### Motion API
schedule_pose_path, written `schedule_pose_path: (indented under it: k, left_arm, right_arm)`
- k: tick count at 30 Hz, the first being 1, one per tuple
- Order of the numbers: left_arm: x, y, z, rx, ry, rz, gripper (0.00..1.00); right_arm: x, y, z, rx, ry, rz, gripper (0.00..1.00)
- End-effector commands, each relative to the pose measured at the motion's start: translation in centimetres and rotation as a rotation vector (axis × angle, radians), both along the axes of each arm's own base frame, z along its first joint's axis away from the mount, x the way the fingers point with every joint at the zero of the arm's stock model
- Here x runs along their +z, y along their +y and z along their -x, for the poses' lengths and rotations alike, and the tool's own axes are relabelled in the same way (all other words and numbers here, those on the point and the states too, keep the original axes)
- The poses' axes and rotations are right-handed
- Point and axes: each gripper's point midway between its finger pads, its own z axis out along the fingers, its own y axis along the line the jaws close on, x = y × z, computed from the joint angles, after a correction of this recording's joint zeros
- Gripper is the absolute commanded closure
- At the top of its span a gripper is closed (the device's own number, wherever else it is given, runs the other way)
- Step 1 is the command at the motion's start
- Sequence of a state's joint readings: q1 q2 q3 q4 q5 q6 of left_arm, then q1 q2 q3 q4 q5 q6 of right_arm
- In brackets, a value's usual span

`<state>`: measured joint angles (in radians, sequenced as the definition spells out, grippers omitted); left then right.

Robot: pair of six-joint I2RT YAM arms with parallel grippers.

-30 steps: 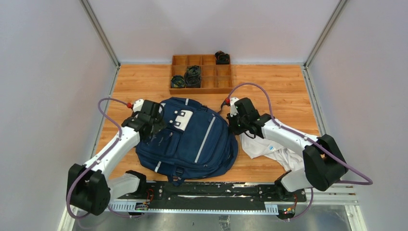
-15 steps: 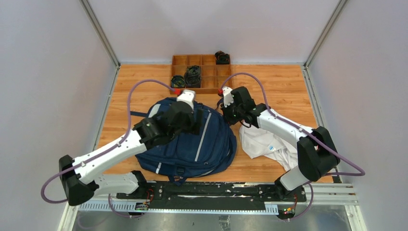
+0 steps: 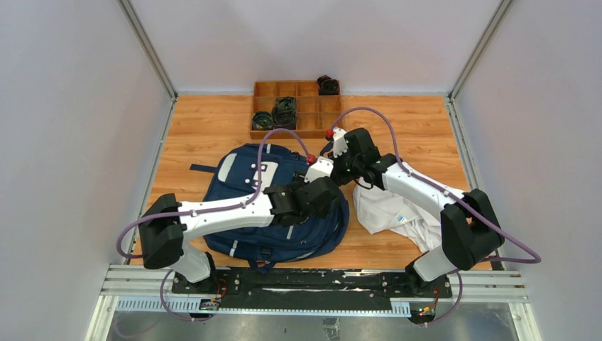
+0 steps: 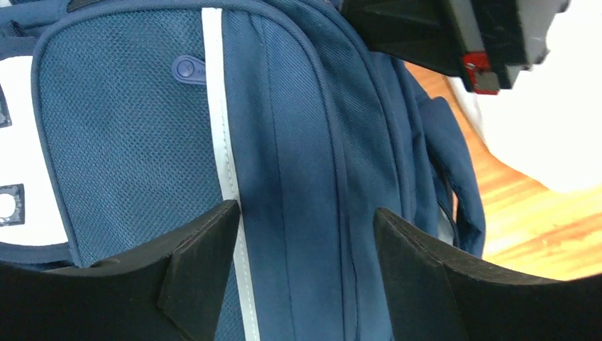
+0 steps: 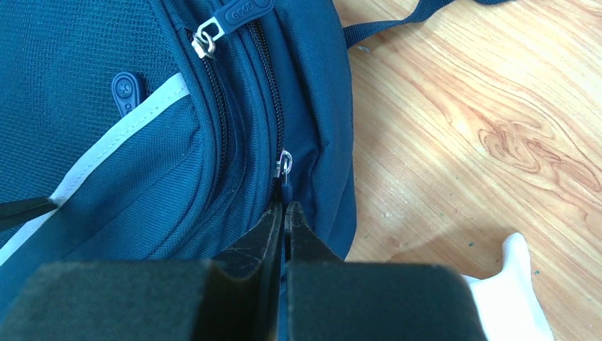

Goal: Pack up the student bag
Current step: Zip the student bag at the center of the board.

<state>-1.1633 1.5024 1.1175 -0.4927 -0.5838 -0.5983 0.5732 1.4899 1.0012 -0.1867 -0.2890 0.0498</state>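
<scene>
Hovering with the left tool [image 4: 305, 213] spread wide, gripping nothing, just above the student bag [image 3: 305, 234]. Lying flat on the table [image 3: 206, 128] directly beneath that tool, front face up, with a light grey stripe [image 4: 216, 106] passing under its left finger and the grey-white patch [image 4: 21, 142] further out to its left. Pinching the right tool [image 5: 284, 209] fully closed on the dark zipper pull [image 5: 285, 186] at the bag's edge, with the metal slider [image 5: 284, 163] just ahead of the fingertips. Working close to the left tool, over the bag's right side. Lying to the right of the right tool, just beside the bag: white cloth [image 3: 390, 213]. Sitting well beyond both tools: wooden tray [image 3: 298, 131].
</scene>
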Motion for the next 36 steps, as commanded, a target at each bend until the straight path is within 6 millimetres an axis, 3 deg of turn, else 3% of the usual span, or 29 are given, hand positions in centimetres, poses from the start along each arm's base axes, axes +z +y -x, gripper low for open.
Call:
schedule_pose_path:
  k: [1,5,9,10,14,18,23,28,31,36]
  left_arm:
    - [1.5,-0.7,-2.1,0.106,-0.095,0.026,0.29]
    - [0.5,-0.2,-2.8,0.130,-0.109,-0.059,0.49]
    - [0.6,-0.2,-2.7,0.097,-0.104,-0.105,0.94]
    - [0.8,-0.1,-2.5,0.084,-0.101,-0.104,1.00]
    - [2.0,-0.1,-0.4,-0.067,-0.074,-0.018,1.00]
    - [2.7,-0.2,3.2,-0.282,-0.049,0.145,1.00]
    - [1.1,1.8,6.5,-0.420,-0.006,0.187,1.00]
    - [0.6,2.1,8.4,-0.506,0.027,0.228,1.00]
    - [1.1,2.1,8.8,-0.530,0.014,0.254,1.00]
    - [2.4,2.1,10.1,-0.600,0.019,0.295,1.00]
  right_arm:
    - [2.0,1.2,0.8,0.039,-0.009,-0.095,1.00]
    - [2.2,1.0,0.9,0.037,-0.013,-0.092,1.00]
    - [2.5,0.8,1.3,0.042,0.002,-0.080,1.00]
    - [2.5,0.7,1.5,0.047,0.007,-0.079,1.00]
    - [2.3,0.7,2.7,0.093,0.060,-0.065,1.00]
    - [1.9,1.0,3.9,0.139,0.134,-0.063,1.00]
    - [3.2,2.1,4.4,0.209,0.160,-0.094,1.00]
    - [4.6,4.5,4.0,0.288,0.162,-0.128,1.00]
    - [4.2,6.2,3.3,0.326,0.155,-0.121,1.00]
    - [2.5,7.3,0.3,0.309,0.143,-0.055,1.00]
